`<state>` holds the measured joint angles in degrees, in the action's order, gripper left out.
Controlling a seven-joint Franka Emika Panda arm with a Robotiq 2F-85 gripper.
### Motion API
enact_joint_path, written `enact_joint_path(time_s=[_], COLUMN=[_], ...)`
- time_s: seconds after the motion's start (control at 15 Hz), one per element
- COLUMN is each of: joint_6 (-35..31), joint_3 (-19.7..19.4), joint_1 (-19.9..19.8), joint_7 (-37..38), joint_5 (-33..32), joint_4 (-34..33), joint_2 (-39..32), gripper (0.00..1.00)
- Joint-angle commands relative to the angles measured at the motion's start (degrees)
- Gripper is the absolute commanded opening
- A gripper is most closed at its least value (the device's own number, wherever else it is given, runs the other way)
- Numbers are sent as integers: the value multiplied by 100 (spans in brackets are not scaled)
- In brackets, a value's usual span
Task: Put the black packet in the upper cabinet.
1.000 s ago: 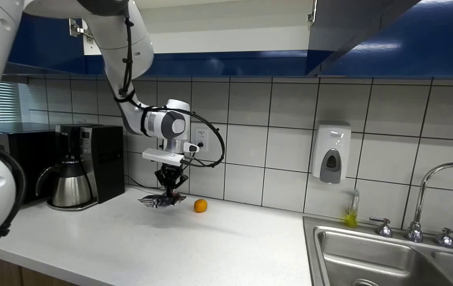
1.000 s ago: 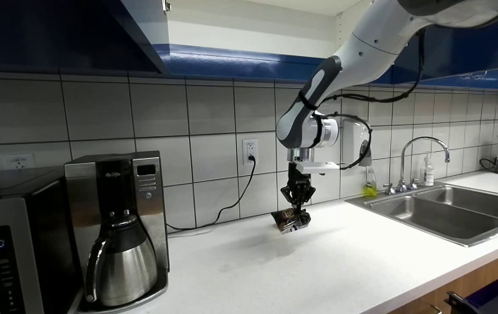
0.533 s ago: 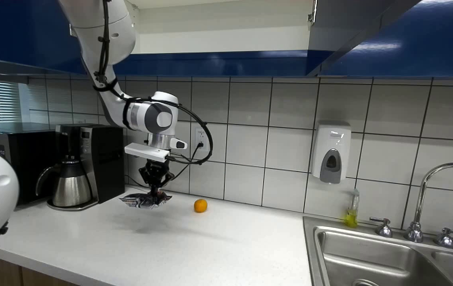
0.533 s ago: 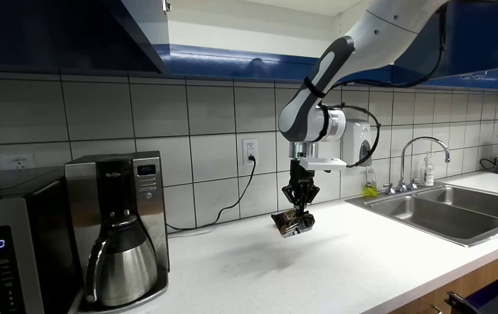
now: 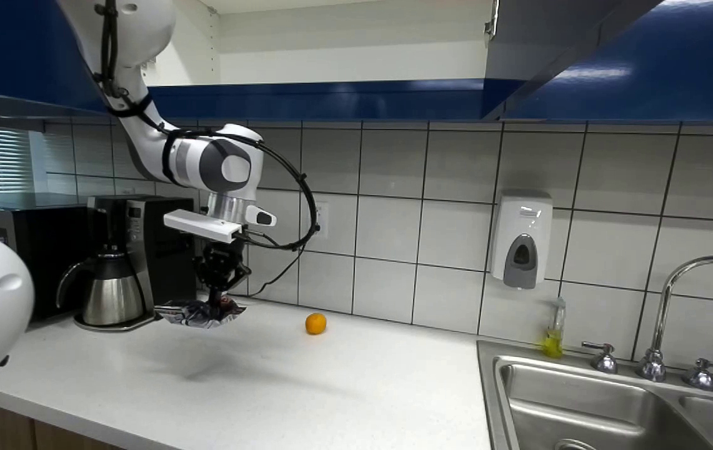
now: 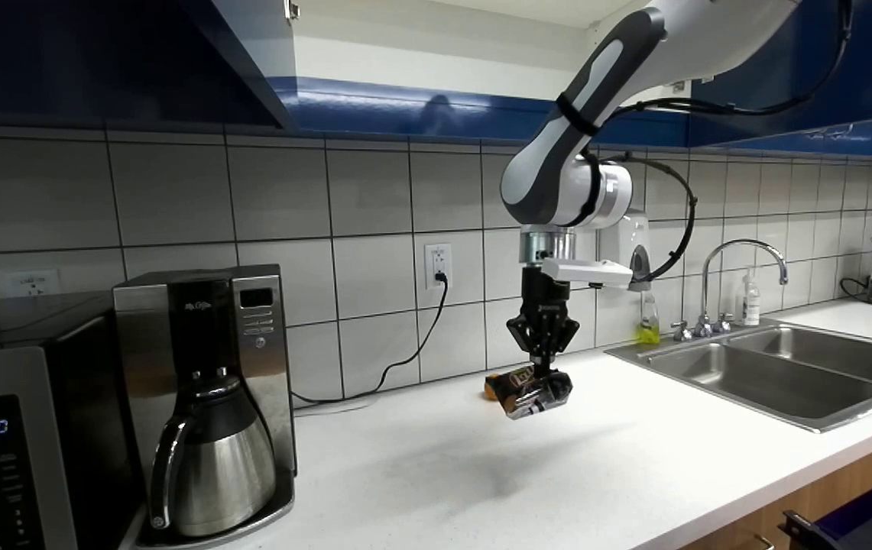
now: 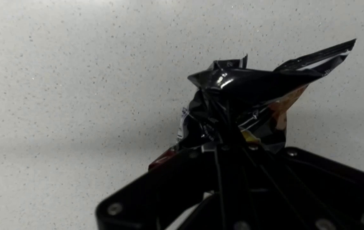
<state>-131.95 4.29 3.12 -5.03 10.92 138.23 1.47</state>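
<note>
The black packet is crumpled and shiny, with orange and white print. It shows in both exterior views and in the wrist view. My gripper is shut on the packet, pinching its middle from above. It also shows pointing down in an exterior view and in the wrist view. The packet hangs a little above the white counter, its shadow below it. The upper cabinet is open above, with a pale interior and blue front edge; it also shows in an exterior view.
A small orange ball lies on the counter; in an exterior view it is partly behind the packet. A coffee maker and microwave stand at one end, a sink at the other. Open blue doors flank the cabinet.
My gripper has carried the packet away from the tiled wall and ball, leftward in an exterior view. The forearm has drawn back too. The ball has come into sight behind the packet.
</note>
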Motion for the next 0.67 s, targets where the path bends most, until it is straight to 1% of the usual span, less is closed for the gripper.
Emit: enact_joint_path(time_s=[0.0, 0.33, 0.6], joint_6=[351, 696, 883], joint_3=[-12, -40, -73], joint_1=[63, 80, 60], joint_7=[149, 207, 288], joint_5=[139, 138, 71], joint_4=[447, 757, 795], joint_2=[656, 1130, 1437], gripper=[1, 1, 1])
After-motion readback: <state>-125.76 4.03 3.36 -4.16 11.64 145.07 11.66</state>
